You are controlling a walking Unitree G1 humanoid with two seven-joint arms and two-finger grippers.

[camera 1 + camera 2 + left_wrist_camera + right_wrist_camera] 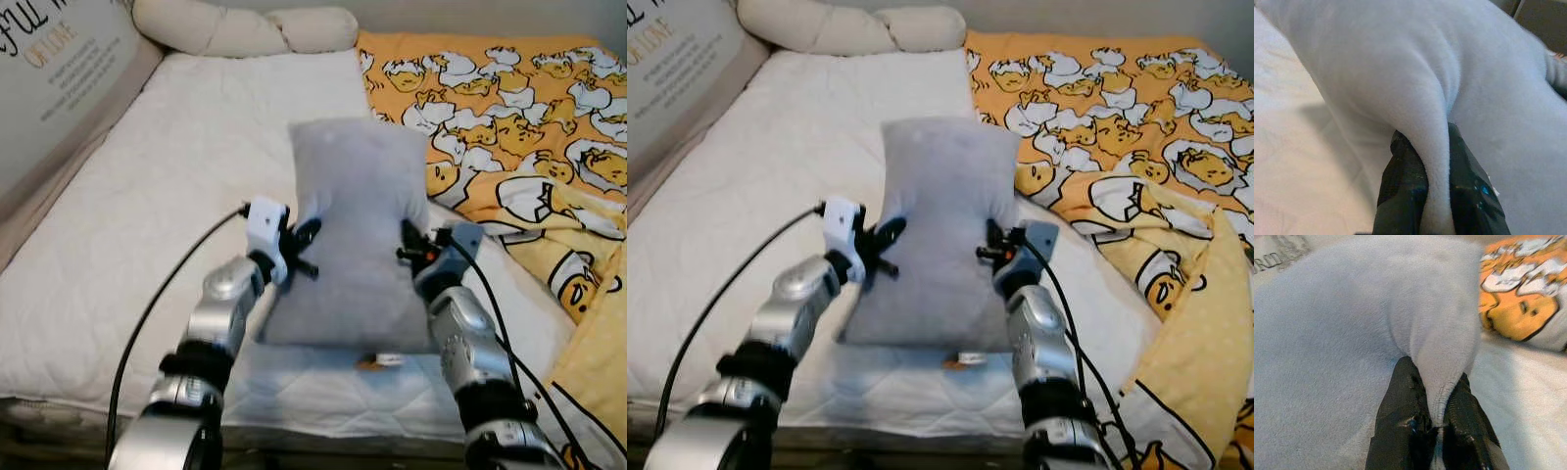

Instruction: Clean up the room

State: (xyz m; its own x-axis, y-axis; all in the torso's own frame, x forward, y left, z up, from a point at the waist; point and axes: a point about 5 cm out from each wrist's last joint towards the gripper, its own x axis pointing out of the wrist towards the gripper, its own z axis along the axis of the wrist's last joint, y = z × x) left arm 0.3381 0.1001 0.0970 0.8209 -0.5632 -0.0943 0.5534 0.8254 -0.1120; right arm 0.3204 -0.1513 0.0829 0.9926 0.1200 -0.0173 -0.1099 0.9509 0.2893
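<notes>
The grey pillow [356, 235] is held over the white mattress [147, 225], pinched at its two side edges. At its 9 o'clock edge a fold is clamped by the left gripper [1437, 161]; at 3 o'clock another fold is clamped by the right gripper [1436, 404]. At 1 o'clock lies the orange cartoon-print duvet [509, 108]. Only thin folds of soft fabric are gripped, so one could slip free under the pillow's sagging weight.

**Grey pillow held up over the bed**

A soft, rectangular grey fleece pillow [353, 235] stands roughly upright above the white quilted mattress [147, 225], long side vertical. Its left and right edges are pinched into folds, its lower edge near the mattress's front.
</notes>
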